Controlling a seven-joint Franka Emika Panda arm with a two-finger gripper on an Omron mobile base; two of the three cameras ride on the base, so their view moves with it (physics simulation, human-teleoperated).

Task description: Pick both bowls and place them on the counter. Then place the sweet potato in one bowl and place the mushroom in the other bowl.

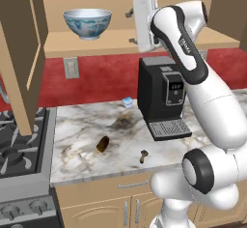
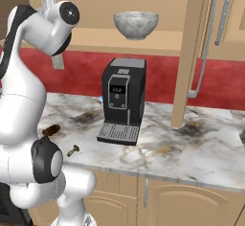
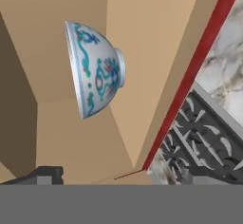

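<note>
**Arm raised to the shelf, both bowls not yet taken down**

The arm is lifted high, its gripper (image 1: 144, 21) level with the wooden shelf (image 1: 120, 43) and turned toward the painted bowl (image 1: 87, 23), which sits upright there, well apart from the fingers. That reach makes sense: the bowls have to come down first. The fingers stand wide open and empty, ready to close on a rim.

The sweet potato (image 1: 102, 144) and the mushroom (image 1: 143, 156) lie on the marble counter (image 1: 82, 125) near its front edge, a little apart, left of the coffee machine (image 1: 161, 96).

The right base view adds the grey stone bowl (image 2: 136, 25), on the same shelf above the coffee machine. The hand view, rolled sideways, shows the painted bowl's patterned outside and foot, plus the stove (image 3: 204, 142) below.
</note>
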